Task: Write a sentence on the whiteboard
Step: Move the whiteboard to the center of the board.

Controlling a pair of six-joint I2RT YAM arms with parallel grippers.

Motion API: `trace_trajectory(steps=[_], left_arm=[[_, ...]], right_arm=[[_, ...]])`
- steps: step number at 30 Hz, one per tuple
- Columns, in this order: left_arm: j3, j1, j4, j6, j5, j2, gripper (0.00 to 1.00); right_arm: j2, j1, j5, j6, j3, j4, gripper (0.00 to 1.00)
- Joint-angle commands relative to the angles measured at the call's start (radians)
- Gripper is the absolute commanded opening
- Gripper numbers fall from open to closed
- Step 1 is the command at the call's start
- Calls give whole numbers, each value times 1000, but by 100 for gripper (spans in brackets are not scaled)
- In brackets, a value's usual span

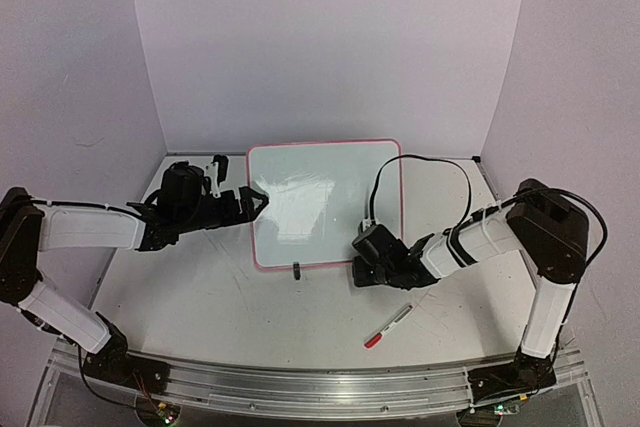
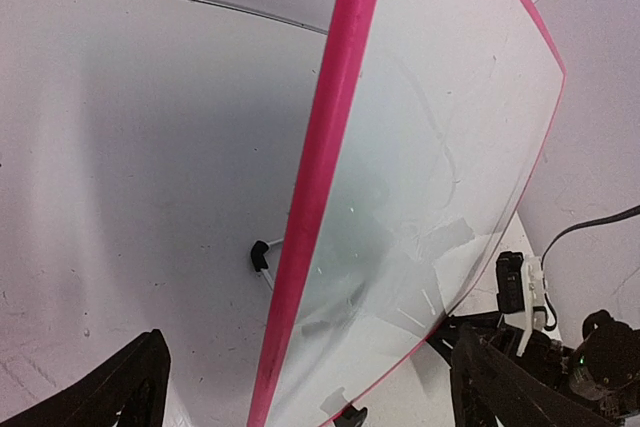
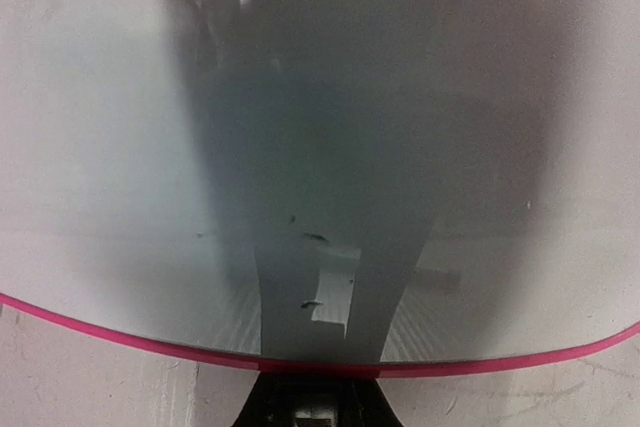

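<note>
The whiteboard (image 1: 325, 197) stands mid-desk on its clip feet; the left gripper (image 1: 258, 197) gapes wide astride its left rim, the right gripper (image 1: 360, 259) is clenched against its near rim

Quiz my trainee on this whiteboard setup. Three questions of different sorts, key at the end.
1. True or false: the left gripper is shut on the small white whiteboard with the pink-red rim.
2. Where is the white marker pen with the red cap? A) lying unheld on the table, in front of the board; B) in the left gripper; C) clipped to the board's top edge.
3. What is written on the whiteboard?

Key:
1. False: its jaws stand open, one on each side of the board's left edge.
2. A. The right gripper is shut at the board's lower rim, with no pen in it.
3. Nothing legible; the surface looks blank.
</note>
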Motion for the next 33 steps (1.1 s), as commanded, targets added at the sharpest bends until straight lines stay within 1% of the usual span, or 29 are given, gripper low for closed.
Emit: trace_trajectory(steps=[1, 8, 12, 17, 19, 21, 23, 24, 25, 27, 30, 33], left_arm=[[-10, -3, 19, 8, 6, -83, 99], [-16, -3, 19, 8, 47, -99, 99], [-19, -3, 21, 1, 72, -113, 99], [-26, -3, 20, 0, 71, -140, 99], [-25, -5, 21, -2, 76, -143, 99], [-22, -5, 19, -4, 85, -139, 99], [-17, -6, 19, -5, 92, -138, 99], [-15, -6, 19, -4, 94, -139, 99], [-13, -7, 19, -3, 94, -140, 99], [-10, -9, 19, -3, 96, -143, 99], [-9, -11, 19, -3, 99, -146, 99], [-6, -14, 18, -8, 115, -152, 99]], right_arm=[[-20, 19, 103, 96, 32, -53, 0], [-59, 9, 174, 10, 6, -72, 0], [-67, -6, 174, -24, -4, -79, 0], [-91, -9, 195, -14, -16, -90, 6], [-106, -13, 185, -12, -19, -91, 13], [-116, -13, 169, -20, -9, -106, 27], [-125, -14, 144, -25, 2, -135, 55], [-137, -14, 128, -21, 5, -158, 68], [-152, -13, 112, -13, 5, -180, 77], [-197, -12, 68, 6, -5, -222, 82], [-272, -2, 15, 53, -12, -317, 85], [-320, 10, -51, 200, 16, -464, 85]])
